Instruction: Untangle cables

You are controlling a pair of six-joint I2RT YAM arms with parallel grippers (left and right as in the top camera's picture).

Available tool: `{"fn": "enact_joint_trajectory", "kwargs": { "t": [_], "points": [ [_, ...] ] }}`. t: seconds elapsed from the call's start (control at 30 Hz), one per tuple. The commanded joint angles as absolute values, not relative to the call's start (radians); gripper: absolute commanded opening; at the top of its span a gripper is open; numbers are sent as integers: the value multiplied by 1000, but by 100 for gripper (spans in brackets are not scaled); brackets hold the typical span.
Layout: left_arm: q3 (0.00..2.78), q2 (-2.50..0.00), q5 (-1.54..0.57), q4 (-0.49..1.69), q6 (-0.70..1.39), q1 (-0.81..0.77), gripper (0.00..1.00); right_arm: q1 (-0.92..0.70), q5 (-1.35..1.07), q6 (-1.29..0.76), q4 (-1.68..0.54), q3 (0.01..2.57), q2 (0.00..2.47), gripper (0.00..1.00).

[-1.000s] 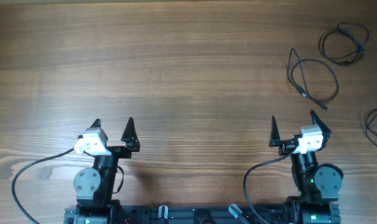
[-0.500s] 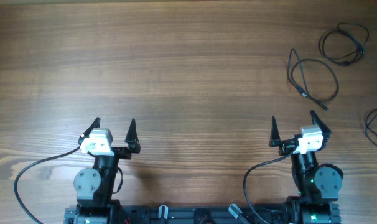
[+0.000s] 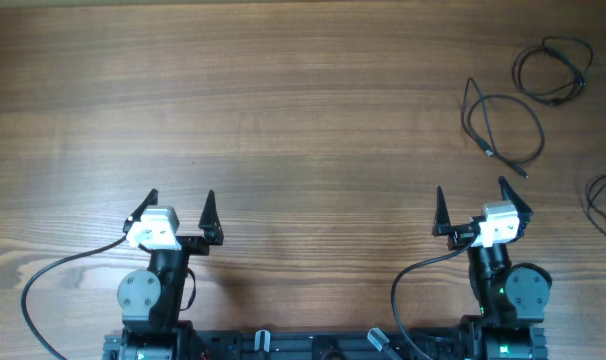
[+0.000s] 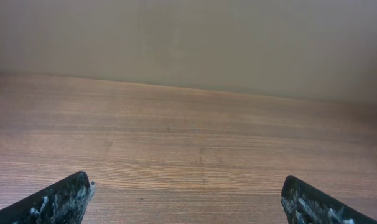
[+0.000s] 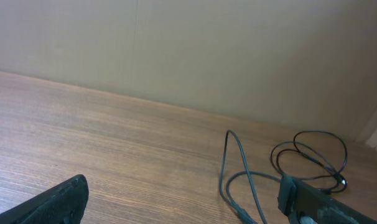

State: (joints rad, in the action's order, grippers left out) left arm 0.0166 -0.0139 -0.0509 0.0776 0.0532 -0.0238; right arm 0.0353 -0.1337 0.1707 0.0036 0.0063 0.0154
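Looking at the cables (image 3: 541, 135), you have three thin black loops lying apart at the far right of the table (image 3: 283, 120), none visibly knotted, the nearest well ahead of the right gripper (image 3: 470, 188). Expect them to be light, limp and apt to slide on the wood. Pinch a bare stretch of wire, not the small plug ends. The right and left gripper (image 3: 180, 205) both have fingers spread wide, holding nothing. No brand, label or writing is readable.

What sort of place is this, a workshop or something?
Likely a robotics lab bench: a wooden table, two robot arms mounted at its edge with the left gripper and right gripper open, and thin black cables lying loose.
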Motion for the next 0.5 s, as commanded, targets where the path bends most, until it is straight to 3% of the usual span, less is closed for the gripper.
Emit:
{"fn": "enact_joint_trajectory", "kwargs": {
  "t": [0.0,0.47],
  "points": [
    [6,-5,-48,74,33,-15,100,31,-124,182,7,5,4,100],
    [6,-5,-47,74,33,-15,100,31,-120,199,7,5,4,99]
  ]
}}
